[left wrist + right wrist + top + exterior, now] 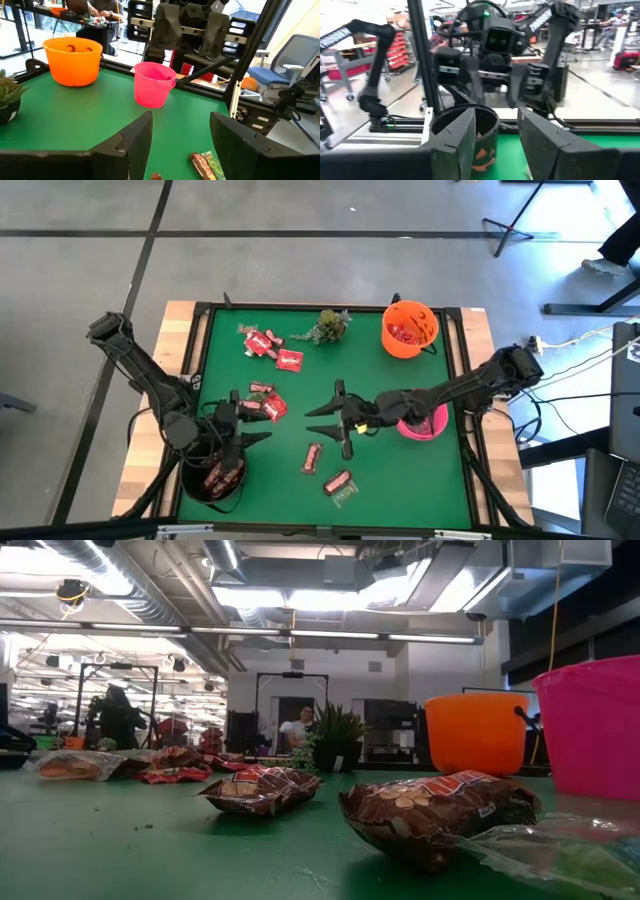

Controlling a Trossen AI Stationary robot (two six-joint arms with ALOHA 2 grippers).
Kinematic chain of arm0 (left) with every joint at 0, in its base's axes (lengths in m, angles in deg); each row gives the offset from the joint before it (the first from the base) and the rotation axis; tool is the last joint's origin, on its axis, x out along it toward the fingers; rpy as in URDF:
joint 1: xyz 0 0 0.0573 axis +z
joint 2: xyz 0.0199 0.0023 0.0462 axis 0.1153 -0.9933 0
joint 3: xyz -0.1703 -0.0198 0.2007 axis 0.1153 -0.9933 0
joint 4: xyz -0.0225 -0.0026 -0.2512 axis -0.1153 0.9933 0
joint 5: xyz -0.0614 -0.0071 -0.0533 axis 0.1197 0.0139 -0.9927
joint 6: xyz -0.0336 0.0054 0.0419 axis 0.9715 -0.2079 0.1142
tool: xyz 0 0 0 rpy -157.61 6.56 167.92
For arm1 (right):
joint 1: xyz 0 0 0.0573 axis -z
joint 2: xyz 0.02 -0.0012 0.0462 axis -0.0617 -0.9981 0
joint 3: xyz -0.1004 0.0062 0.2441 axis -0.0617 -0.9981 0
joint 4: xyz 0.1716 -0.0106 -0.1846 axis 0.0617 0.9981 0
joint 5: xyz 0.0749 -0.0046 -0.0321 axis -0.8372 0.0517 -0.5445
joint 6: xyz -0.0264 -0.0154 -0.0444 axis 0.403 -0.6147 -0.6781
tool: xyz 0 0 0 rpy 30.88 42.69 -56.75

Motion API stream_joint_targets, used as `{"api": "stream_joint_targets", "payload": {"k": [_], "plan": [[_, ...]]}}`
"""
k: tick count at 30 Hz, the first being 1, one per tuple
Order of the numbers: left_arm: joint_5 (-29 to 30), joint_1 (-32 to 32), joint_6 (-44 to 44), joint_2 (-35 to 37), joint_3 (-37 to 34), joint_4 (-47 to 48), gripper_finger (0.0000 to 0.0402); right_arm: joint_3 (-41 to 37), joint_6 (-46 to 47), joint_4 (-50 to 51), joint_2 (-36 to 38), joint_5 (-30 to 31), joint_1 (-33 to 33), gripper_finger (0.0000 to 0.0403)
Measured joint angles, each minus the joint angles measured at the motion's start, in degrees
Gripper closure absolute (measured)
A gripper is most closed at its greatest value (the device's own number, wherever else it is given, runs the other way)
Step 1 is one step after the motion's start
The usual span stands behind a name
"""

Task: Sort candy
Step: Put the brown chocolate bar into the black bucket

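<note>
The black bowl [213, 480] is partly hidden under the left arm; the pink cup [594, 725] is cut off at 3 o'clock.

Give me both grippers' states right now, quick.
Left gripper: open, empty, above the black bowl.
Right gripper: open, empty, mid-table.

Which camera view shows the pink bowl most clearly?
The left wrist view: the pink bowl stands whole and unobstructed there. In the high view the right arm partly covers it; the low view cuts it off at the edge; the right wrist view misses it.
</note>
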Motion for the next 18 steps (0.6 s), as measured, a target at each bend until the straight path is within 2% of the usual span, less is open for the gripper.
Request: {"api": "stream_joint_targets", "payload": {"k": [14,18], "plan": [[-1.0,0.0,-0.1,0.0,0.0,0.0,0.0214,0.0,-4.6,0.8,0.0,0.0,0.1,0.026],[-1.3,0.0,-4.2,0.0,0.0,-1.2,0.0214,1.5,-6.6,6.5,0.4,0.0,0.1,0.026]]}}
